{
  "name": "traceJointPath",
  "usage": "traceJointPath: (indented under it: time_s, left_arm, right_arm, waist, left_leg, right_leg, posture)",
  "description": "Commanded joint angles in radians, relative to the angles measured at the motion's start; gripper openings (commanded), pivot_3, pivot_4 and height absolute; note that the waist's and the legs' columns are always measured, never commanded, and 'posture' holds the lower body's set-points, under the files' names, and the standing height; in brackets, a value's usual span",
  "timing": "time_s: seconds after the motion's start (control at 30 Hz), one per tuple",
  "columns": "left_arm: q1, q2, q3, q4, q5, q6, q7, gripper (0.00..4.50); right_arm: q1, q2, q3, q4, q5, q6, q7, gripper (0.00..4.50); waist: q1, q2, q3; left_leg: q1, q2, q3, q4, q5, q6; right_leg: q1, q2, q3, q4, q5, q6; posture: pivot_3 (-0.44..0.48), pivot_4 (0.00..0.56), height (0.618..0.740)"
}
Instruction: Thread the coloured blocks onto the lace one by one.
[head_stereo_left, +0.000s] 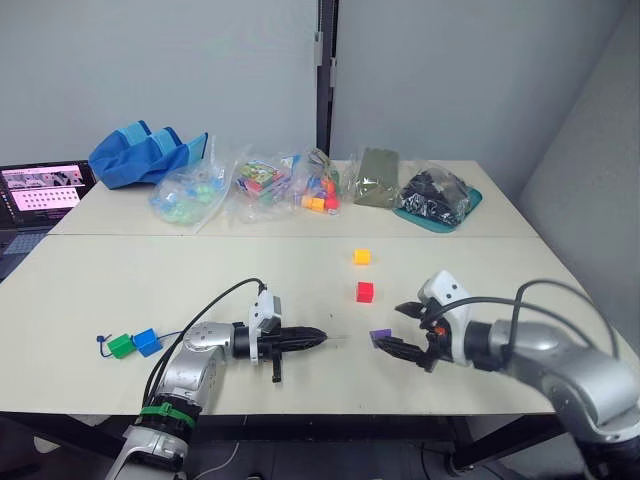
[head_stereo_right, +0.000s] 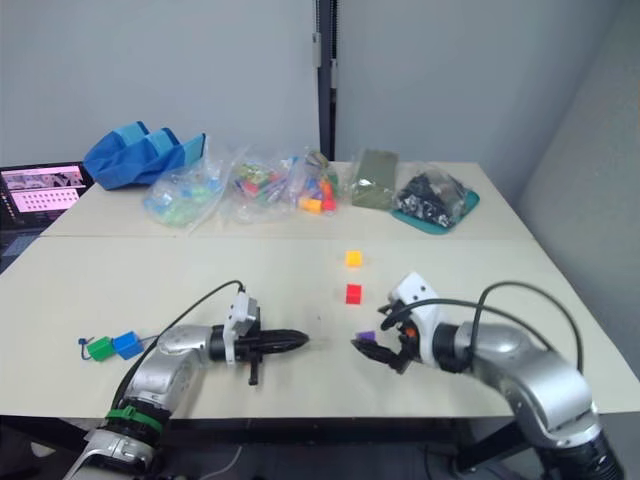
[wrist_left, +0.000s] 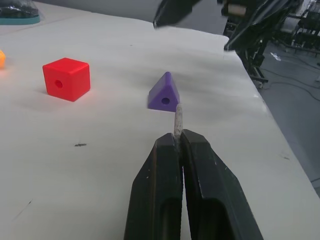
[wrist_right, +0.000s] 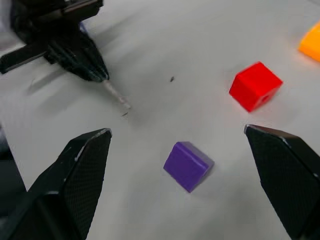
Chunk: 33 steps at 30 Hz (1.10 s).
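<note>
My left gripper is shut on the lace's pale stiff tip, which points at the purple block a short way ahead. Past that block, my right gripper is open, with one finger on each side of the purple block and not touching it. The red block and the yellow-orange block lie farther back on the table. The green block and blue block sit together at the near left, beside the lace's knotted end.
Clear bags of toy pieces, a blue cloth bag, a green pouch and a teal tray with black parts line the far table. A laptop stands at the left. The table's front edge is close.
</note>
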Motion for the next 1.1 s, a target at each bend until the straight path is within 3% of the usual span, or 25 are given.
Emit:
traceJointPath:
  time_s: [0.03,0.33,0.67,0.93,1.1]
  left_arm:
    - [0.004,0.0,0.005,-0.042,-0.003,-0.011,0.014,0.0]
    - [0.046,-0.018,-0.01,-0.085,0.017,-0.022,0.072,0.0]
    - [0.069,-0.017,-0.02,-0.119,0.016,-0.013,0.093,0.0]
    - [0.049,-0.01,-0.043,-0.11,0.026,-0.016,0.07,0.0]
    - [0.038,-0.013,-0.057,-0.089,0.036,-0.026,0.063,0.0]
  right_arm:
    - [-0.09,-0.054,0.147,0.163,-0.152,-0.211,0.199,4.49]
    - [-0.284,0.047,0.311,0.518,-0.341,-0.419,0.389,4.49]
    - [-0.248,0.065,0.302,0.519,-0.379,-0.38,0.435,1.3]
    - [-0.184,0.154,0.287,0.263,-0.317,-0.154,0.367,1.26]
    - [-0.149,0.19,0.3,0.262,-0.349,-0.128,0.303,1.26]
  waist:
    - [0.003,0.0,0.0]
    - [0.008,0.0,0.0]
    - [0.024,0.0,0.0]
    - [0.028,0.0,0.0]
    - [0.032,0.0,0.0]
  left_leg:
    - [0.0,0.0,0.0,0.0,0.0,0.0]
    - [-0.002,0.0,0.0,0.001,0.001,-0.001]
    - [-0.002,0.0,0.0,0.002,0.001,-0.002]
    - [-0.002,0.0,0.0,0.001,0.001,-0.002]
    - [-0.002,0.0,0.0,0.002,0.001,-0.002]
  right_leg:
    - [0.0,0.0,-0.001,-0.001,0.0,0.0]
    - [0.0,0.0,-0.001,-0.002,0.001,0.001]
    - [0.001,-0.001,-0.001,-0.002,0.002,0.001]
    - [0.0,0.0,-0.001,-0.002,0.002,0.001]
    - [0.001,0.0,-0.001,-0.002,0.002,0.001]
  posture:
    - [0.0,0.15,0.74]
    - [0.0,0.15,0.74]
    - [0.0,0.15,0.74]
    - [0.0,0.15,0.74]
    - [0.0,0.15,0.74]
